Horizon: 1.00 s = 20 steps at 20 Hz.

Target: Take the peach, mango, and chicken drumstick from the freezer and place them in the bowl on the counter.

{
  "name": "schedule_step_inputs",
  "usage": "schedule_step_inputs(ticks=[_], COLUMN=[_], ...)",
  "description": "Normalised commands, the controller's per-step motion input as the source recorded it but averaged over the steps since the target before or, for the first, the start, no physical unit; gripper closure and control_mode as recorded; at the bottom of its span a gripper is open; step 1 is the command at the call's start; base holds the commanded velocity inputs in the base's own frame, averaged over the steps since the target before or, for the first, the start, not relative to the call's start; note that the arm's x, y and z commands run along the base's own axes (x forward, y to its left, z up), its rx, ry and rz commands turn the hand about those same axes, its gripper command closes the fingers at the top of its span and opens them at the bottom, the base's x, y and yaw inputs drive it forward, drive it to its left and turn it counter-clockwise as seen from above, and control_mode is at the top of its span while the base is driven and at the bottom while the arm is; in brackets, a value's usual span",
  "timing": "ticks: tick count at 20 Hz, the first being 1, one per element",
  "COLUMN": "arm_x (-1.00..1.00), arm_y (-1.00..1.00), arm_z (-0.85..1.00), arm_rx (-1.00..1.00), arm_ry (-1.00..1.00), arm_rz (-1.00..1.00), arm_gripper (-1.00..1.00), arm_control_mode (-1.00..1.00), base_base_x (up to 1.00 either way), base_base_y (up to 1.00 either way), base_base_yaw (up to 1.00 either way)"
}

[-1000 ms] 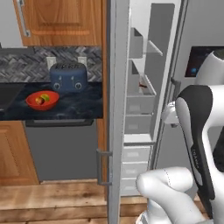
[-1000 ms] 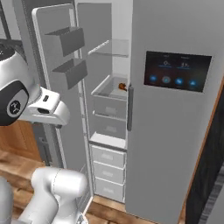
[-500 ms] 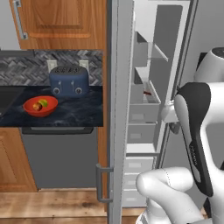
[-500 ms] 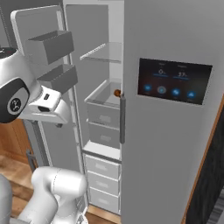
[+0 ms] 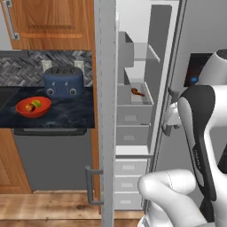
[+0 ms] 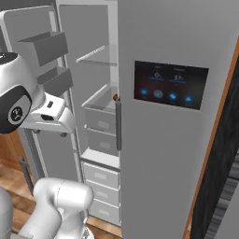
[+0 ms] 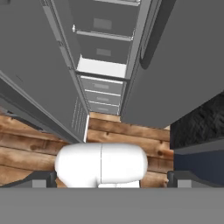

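Open grey freezer compartment at nine o'clock of a shut grey door with dark touchscreen panel. Small brown item peeking from a grey drawer.

Stood folded and upright, white arm rising from the base with the dark-jointed forearm bent back on itself. Held the gripper pointing down at the floor, fingertips spread far apart at the frame's edges, nothing between them.
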Motion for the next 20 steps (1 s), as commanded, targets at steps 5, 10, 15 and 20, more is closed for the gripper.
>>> schedule_step_inputs(ticks=[5,10,15,20], arm_x=[0.00,0.00,0.00,0.00], arm_y=[0.00,0.00,0.00,0.00], arm_z=[0.00,0.00,0.00,0.00], arm_rx=[0.00,0.00,0.00,0.00], arm_ry=[0.00,0.00,0.00,0.00], arm_rz=[0.00,0.00,0.00,0.00], arm_gripper=[-1.00,-1.00,-1.00,-1.00], arm_control_mode=[1.00,1.00,1.00,1.00], base_base_x=[0.39,0.77,0.47,0.34], base_base_y=[0.00,-0.12,-0.02,0.09], base_base_yaw=[0.00,0.01,0.04,0.07])
